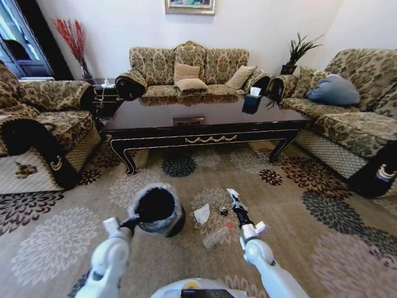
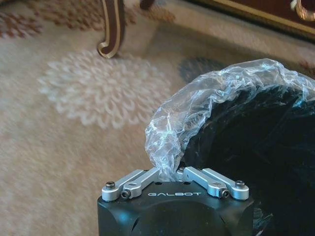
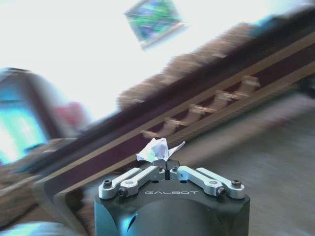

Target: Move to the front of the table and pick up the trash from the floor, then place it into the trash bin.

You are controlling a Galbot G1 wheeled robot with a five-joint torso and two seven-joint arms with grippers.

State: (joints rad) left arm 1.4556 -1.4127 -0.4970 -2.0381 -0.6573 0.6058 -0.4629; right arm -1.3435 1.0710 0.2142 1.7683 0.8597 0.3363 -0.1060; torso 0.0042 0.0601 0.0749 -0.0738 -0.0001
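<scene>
My left gripper (image 1: 131, 221) is shut on the near rim of the trash bin (image 1: 156, 210), a black bucket lined with a crinkly clear bag (image 2: 197, 113), and the left wrist view has my left gripper (image 2: 170, 172) pinching that bag. My right gripper (image 1: 233, 200) hangs to the right of the bin, above the floor (image 1: 298, 217). It is shut on a small white scrap of trash (image 3: 160, 149). Below it on the carpet lie a white tissue (image 1: 201, 214), a dark round bit (image 1: 223, 211), a red cap (image 1: 230, 225) and a clear bottle (image 1: 216, 236). The table (image 1: 205, 118) stands beyond.
Sofas ring the table: one behind it (image 1: 186, 71), one at the left (image 1: 43, 124) and one at the right (image 1: 360, 118). A small black tissue box (image 1: 253, 99) sits on the tabletop. A curved table leg (image 2: 112, 29) stands just past the bin. Open carpet lies to both sides.
</scene>
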